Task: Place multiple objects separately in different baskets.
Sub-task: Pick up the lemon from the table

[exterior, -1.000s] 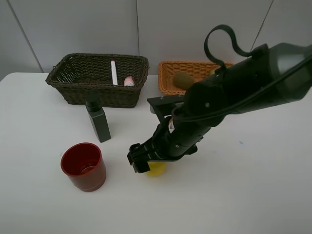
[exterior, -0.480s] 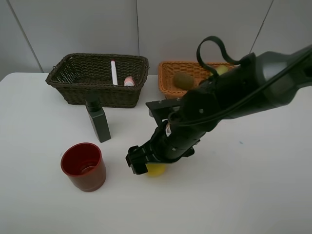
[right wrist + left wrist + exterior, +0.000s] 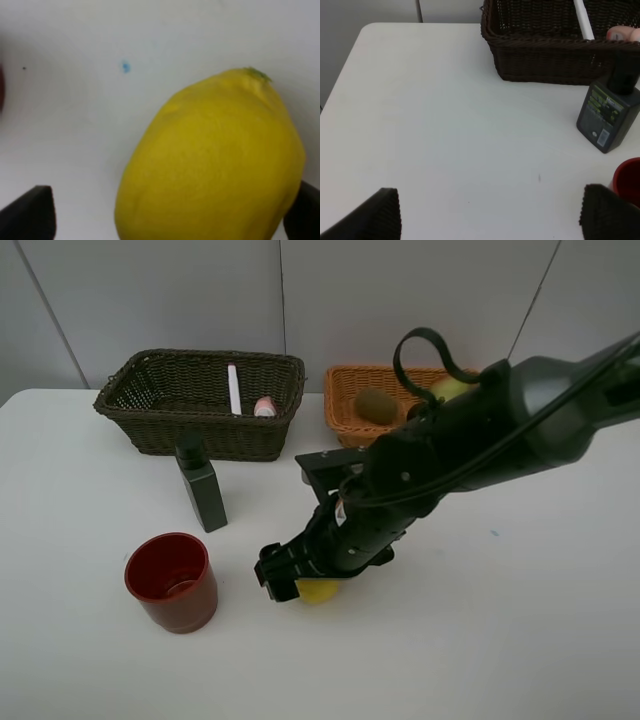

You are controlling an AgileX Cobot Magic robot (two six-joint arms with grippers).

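Your right hand (image 3: 305, 575): wide open, grips nothing. Fingers (image 3: 27, 212) straddle lemon (image 3: 210, 160); contact unclear. Right arm (image 3: 470, 440) reaches from right across middle, wrist pitched down toward bench (image 3: 520, 640). Lemon lies on bench between fingers, right of red cup (image 3: 171, 580), well apart from orange basket (image 3: 338, 410). Your left hand (image 3: 495, 215): wide open, empty, high above bench, well away from dark bottle (image 3: 607, 112).

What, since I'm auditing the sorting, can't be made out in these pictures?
Lemon: high view, mostly hidden under the right gripper.
Orange basket: high view, right part covered by the arm.
Red cup: left wrist view, cut off by the edge.
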